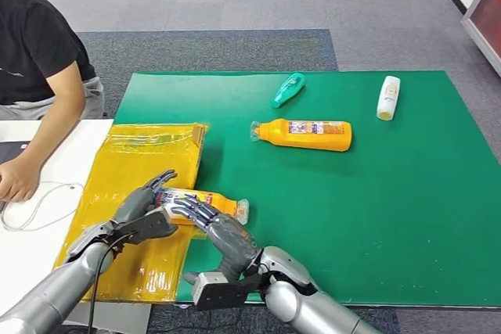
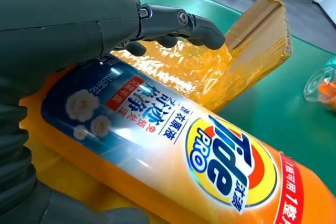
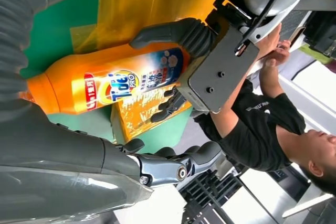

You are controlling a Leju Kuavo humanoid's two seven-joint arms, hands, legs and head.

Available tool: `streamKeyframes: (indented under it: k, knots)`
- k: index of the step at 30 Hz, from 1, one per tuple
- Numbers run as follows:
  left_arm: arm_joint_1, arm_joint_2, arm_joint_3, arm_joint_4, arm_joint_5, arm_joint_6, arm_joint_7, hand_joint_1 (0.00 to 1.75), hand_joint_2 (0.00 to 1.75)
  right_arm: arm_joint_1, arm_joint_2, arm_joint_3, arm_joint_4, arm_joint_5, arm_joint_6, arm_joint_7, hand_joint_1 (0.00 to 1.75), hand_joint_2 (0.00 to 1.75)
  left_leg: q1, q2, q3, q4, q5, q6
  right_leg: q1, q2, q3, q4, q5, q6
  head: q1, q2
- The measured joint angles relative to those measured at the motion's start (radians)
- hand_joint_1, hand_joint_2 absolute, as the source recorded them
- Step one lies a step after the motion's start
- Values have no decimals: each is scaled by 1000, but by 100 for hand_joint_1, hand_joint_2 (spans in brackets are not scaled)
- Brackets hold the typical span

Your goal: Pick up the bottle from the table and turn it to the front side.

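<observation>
An orange Tide bottle (image 1: 203, 202) lies on its side at the near left of the green table mat (image 1: 383, 217), its base over a piece of cardboard covered in yellow tape and its cap pointing right. The left hand (image 1: 145, 213) wraps the base end with fingers above and thumb below, while the right hand (image 1: 221, 232) rests over the middle with fingers spread; whether it truly grips, I cannot tell. The logo label already faces up, so the sensible move is probably a firm, level 2-handed hold that lifts without rolling the label away.
</observation>
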Motion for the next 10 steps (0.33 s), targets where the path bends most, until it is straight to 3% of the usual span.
streamKeyframes:
  k: [3, 6, 10]
  knots:
    - [65, -9, 20, -73, 68, 94, -74, 0, 175, 3, 0, 0, 0, 1, -1, 9, 0, 175, 0, 3, -3, 1, 1, -1, 0, 3, -6, 0, 1, -1, 0, 0]
    - [165, -51, 71, -245, 250, 137, -150, 0, 175, 8, 0, 0, 0, -1, -3, 26, 0, 175, 0, 6, -12, 2, 2, 1, 0, 5, -15, 0, 3, 1, 0, 0]
    - [243, -99, 107, -454, 317, 159, -139, 0, 175, 12, 3, 0, 0, -3, -7, 39, 0, 175, 0, 5, -20, 3, 3, 2, 0, 4, -20, 0, 4, 3, 0, 0]
